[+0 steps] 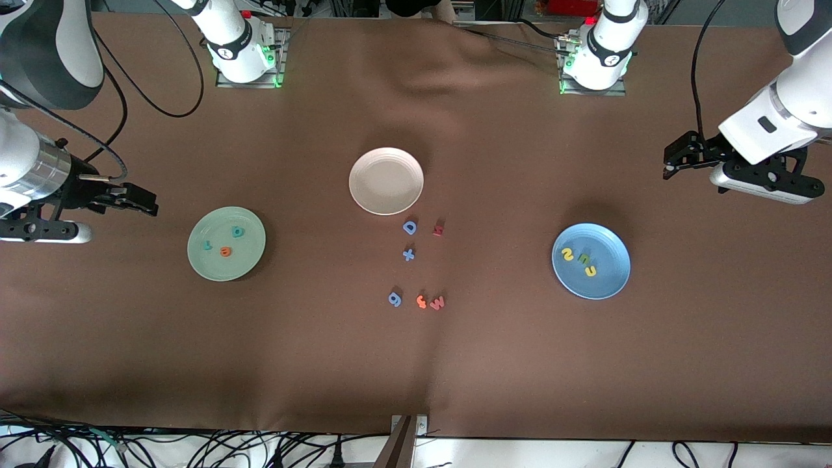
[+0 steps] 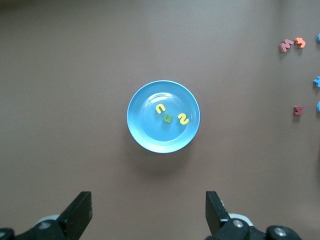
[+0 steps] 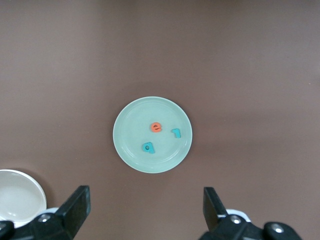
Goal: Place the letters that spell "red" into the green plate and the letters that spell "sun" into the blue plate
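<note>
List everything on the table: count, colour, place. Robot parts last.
green plate: one, pale mint, toward the right arm's end.
letters that spell "red": three in the green plate; teal r, orange e, teal d.
blue plate: one, sky blue, toward the left arm's end.
letters that spell "sun": three in the blue plate; yellow s, olive n, yellow u.
cream-white plate: one, mid-table, nothing in it.
loose letters: six, nearer the front camera than the cream-white plate; blue D, dark red letter, blue x, blue g, orange f, pink w.
right claw: open, up over the cloth by the green plate, moving.
left claw: open, up over the cloth by the blue plate, waiting.
</note>
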`<control>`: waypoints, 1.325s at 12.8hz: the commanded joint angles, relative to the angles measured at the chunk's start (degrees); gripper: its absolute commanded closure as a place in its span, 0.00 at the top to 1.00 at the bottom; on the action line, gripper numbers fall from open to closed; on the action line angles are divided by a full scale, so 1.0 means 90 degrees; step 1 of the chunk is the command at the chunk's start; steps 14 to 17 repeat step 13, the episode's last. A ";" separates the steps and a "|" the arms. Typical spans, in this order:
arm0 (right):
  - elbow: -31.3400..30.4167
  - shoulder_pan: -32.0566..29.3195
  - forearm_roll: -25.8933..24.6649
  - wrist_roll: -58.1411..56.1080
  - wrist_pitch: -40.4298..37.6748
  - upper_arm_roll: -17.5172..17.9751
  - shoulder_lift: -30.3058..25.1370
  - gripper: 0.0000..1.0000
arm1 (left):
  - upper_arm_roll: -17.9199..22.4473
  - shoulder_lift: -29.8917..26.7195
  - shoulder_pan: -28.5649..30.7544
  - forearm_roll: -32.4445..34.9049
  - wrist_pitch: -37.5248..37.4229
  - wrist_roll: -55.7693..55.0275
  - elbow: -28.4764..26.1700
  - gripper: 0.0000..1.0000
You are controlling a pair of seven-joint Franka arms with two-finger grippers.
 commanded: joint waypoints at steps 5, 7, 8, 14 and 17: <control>-0.0489 0.0005 -0.0287 -0.0018 0.0025 0.0018 -0.0562 0.99 | -0.0018 0.0041 -0.0007 -0.0140 -0.0147 0.0153 0.0171 1.00; -0.0470 -0.0024 -0.0307 0.0012 0.0056 0.0058 -0.0553 0.99 | -0.0018 0.0032 0.0003 -0.0140 -0.0147 0.0153 0.0171 1.00; -0.0451 -0.0111 -0.0307 0.0138 0.0036 0.0154 -0.0553 0.99 | -0.0018 0.0032 0.0003 -0.0140 -0.0147 0.0153 0.0161 1.00; -0.0431 -0.0845 -0.0376 0.0217 -0.0003 0.1025 -0.0534 0.99 | -0.0018 0.0032 0.0003 -0.0140 -0.0157 0.0153 0.0161 1.00; -0.0431 -0.0845 -0.0376 0.0217 -0.0003 0.1025 -0.0534 0.99 | -0.0018 0.0032 0.0003 -0.0140 -0.0157 0.0153 0.0161 1.00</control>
